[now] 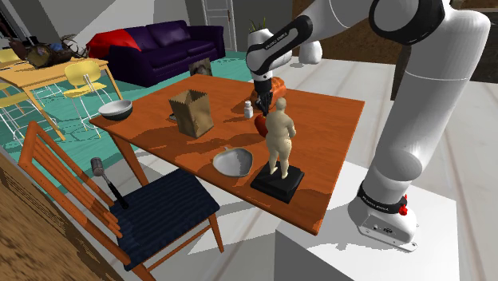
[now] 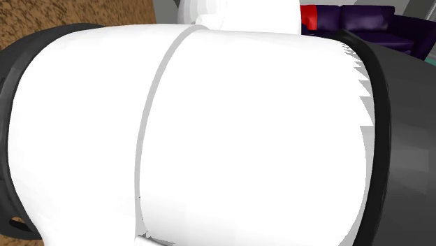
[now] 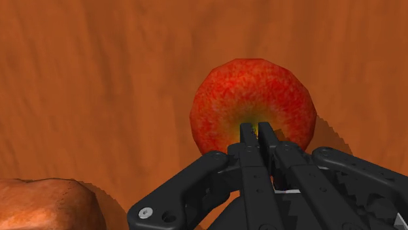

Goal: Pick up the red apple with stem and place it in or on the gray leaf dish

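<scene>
Orange-brown wood worktop (image 1: 335,136), read from the shoulder view's left. A grey bowl (image 1: 116,109) and a paper bag (image 1: 192,112) stand well to the left of the tan figurine (image 1: 279,137). The gray leaf dish (image 1: 233,161) lies just left of the figurine's black base, with nothing in it. The red apple (image 3: 254,104) sits on the worktop directly behind the figurine, partly hidden by it.

The black jaws hang above the apple, pointing down at it. In the wrist view their tips stand all but together, holding nothing, centred over the apple's yellow-green top hollow.

Judged relation: the apple lies straight beneath, so the jaws would need to widen before descending. The apple is round, with no long axis.

Faint marks on the arm (image 1: 279,44) are too small to read, and no other writing shows.
</scene>
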